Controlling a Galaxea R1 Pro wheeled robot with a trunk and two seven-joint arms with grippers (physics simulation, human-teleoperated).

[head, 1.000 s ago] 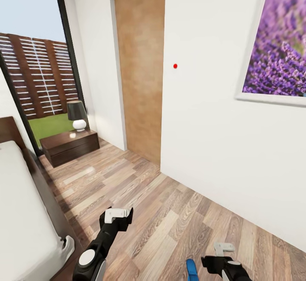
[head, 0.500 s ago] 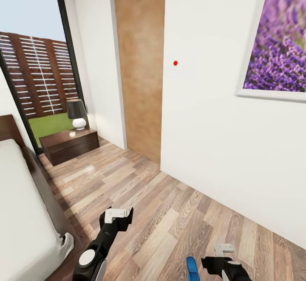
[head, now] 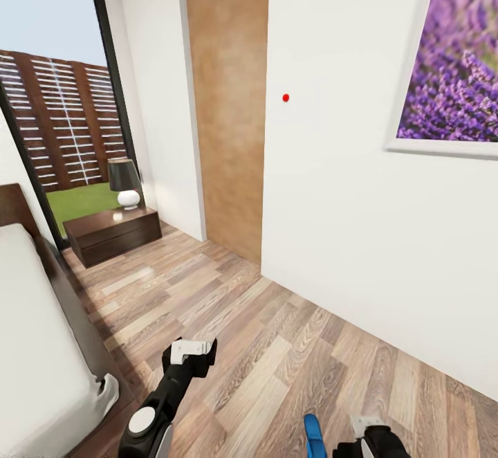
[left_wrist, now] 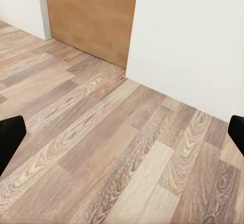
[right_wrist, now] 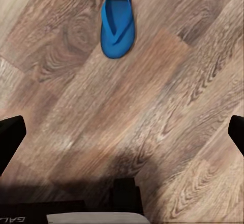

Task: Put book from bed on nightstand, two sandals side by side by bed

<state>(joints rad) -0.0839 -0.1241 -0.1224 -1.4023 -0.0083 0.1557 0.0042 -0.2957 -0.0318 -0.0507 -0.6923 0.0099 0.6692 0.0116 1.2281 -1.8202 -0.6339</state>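
Right gripper (right_wrist: 122,132), jaws wide and empty, hangs above one bright blue rubbery flip-flop (right_wrist: 117,23); light and floppy, probably best pinched across its sole edge.

Open wood floor (head: 242,319) runs between bed (head: 41,347) and white wall (head: 346,236), free passage to the nightstand (head: 111,233). One blue sandal (right_wrist: 117,28) lies on the floor below the right hand (head: 363,437), nothing around it.
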